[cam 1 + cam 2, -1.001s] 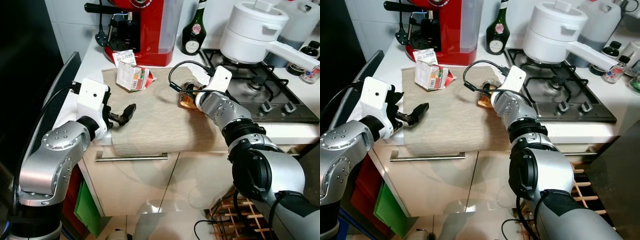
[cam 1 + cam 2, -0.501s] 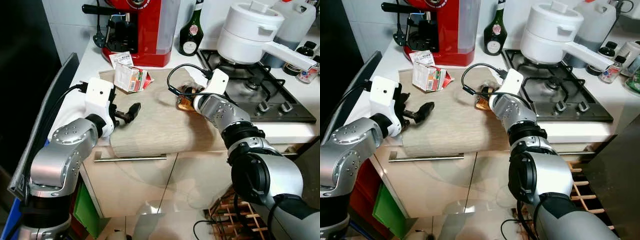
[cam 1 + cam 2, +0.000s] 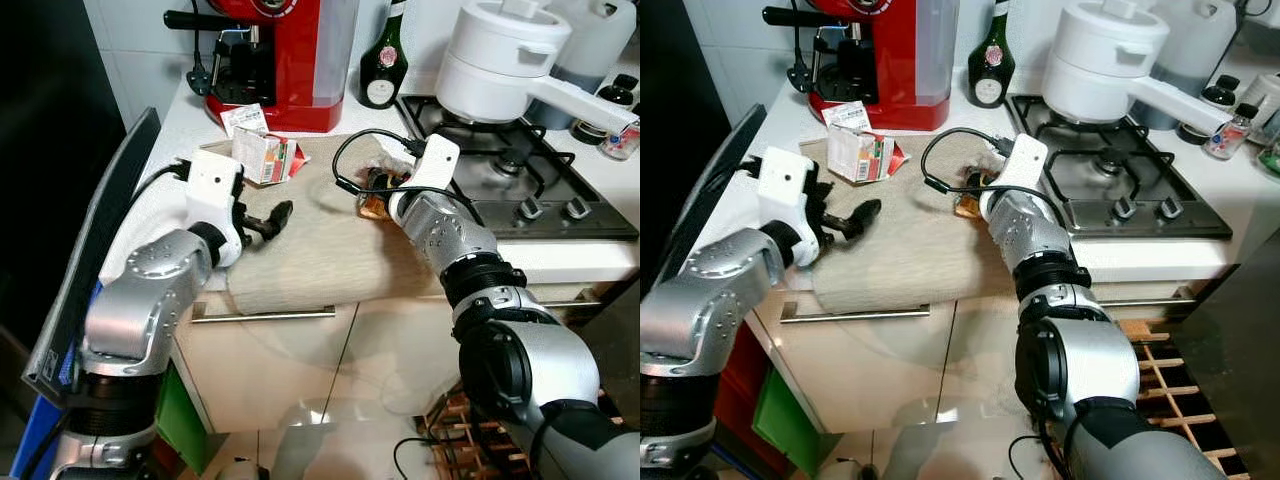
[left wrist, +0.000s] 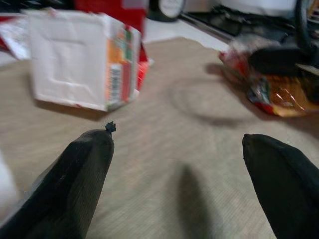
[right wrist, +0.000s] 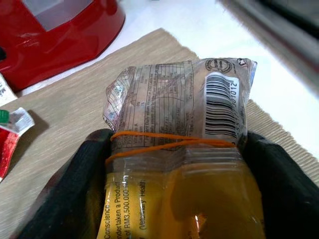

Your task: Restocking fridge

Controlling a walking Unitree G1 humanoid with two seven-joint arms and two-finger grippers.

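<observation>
The left pincer [image 3: 272, 217] has advanced across the mat [image 3: 320, 250] toward the carton [image 3: 262, 158] at 12 o'clock, suggesting a pickup; its fingers gape wide, empty. At 3 o'clock, the right pincer [image 5: 174, 164] clamps the banded packet [image 5: 179, 119] resting on the surface [image 3: 165, 190].

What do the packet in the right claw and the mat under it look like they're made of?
The packet looks like thin clear plastic film, glossy and crinkled, with a printed barcode and an orange rubber band around it; the right claw is closed on it. The mat looks like woven beige fabric or vinyl, matte, with a fine ribbed weave; which of the two is unclear.
</observation>
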